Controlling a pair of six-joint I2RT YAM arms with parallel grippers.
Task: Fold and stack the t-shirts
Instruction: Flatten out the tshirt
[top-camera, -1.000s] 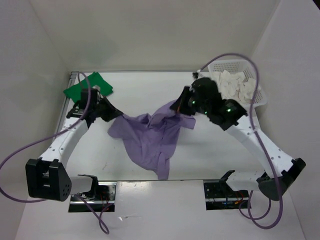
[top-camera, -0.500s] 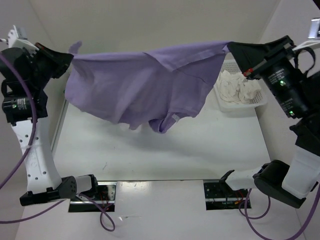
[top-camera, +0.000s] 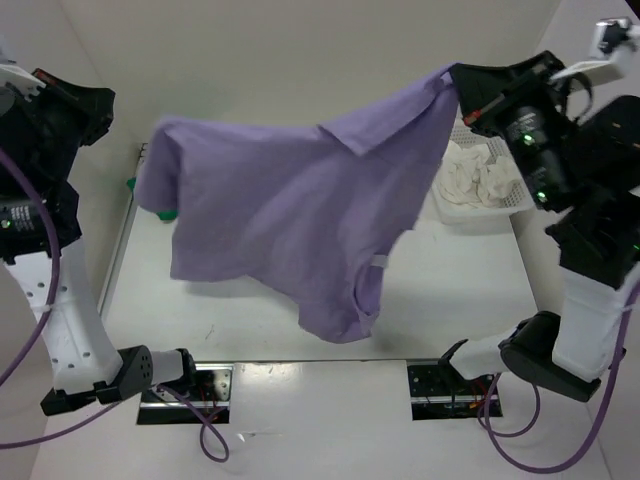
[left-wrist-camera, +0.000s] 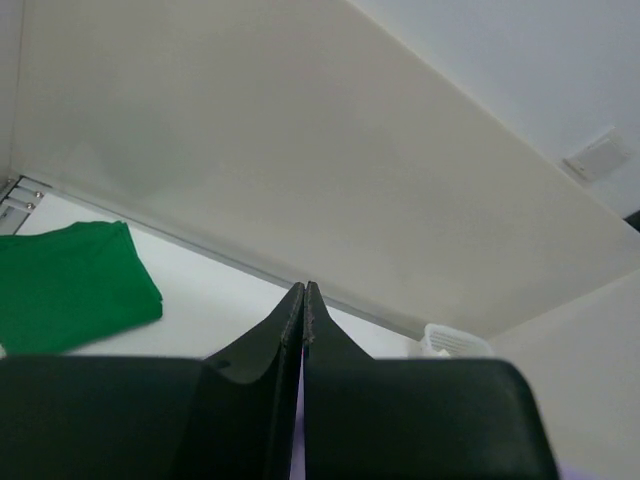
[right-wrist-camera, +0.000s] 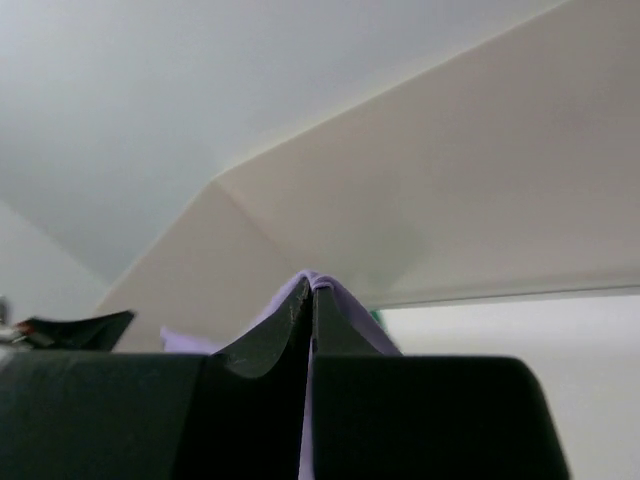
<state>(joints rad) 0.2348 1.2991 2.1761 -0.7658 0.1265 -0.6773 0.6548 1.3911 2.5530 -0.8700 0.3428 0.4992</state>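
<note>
Top external view: one light purple fabric t-shirt (top-camera: 290, 220), spread in the air above the white surface (top-camera: 450, 310), hanging from its upper right corner. That corner is pinched in the right gripper (top-camera: 460, 90), which is raised high at the right. The cloth's long axis runs left to right across the workspace, and its free left shoulder ends just beside the left gripper (top-camera: 108, 100), with wall showing between them. One bright green fabric t-shirt (top-camera: 165, 212), at the far left of the surface, is mostly hidden behind the purple cloth. One crumpled white fabric t-shirt (top-camera: 480, 180) lies inside a white plastic mesh basket (top-camera: 505, 215) at the far right. Left wrist view: the left gripper (left-wrist-camera: 303, 300) has its jaws pressed together with no cloth at the tips. The green t-shirt (left-wrist-camera: 70, 300) lies flat below and to the left, and a corner of the basket (left-wrist-camera: 450, 342) shows to the right. Right wrist view: the right gripper (right-wrist-camera: 310, 290) is clamped tight, with purple cloth (right-wrist-camera: 312, 278) bunched over its tips. Judgement: laying-out is in hand and no fold is made. The loose shoulder lies toward the left arm, the nearer one to retake it. Otherwise the shirt would come down from one corner and likely bunch.
</note>
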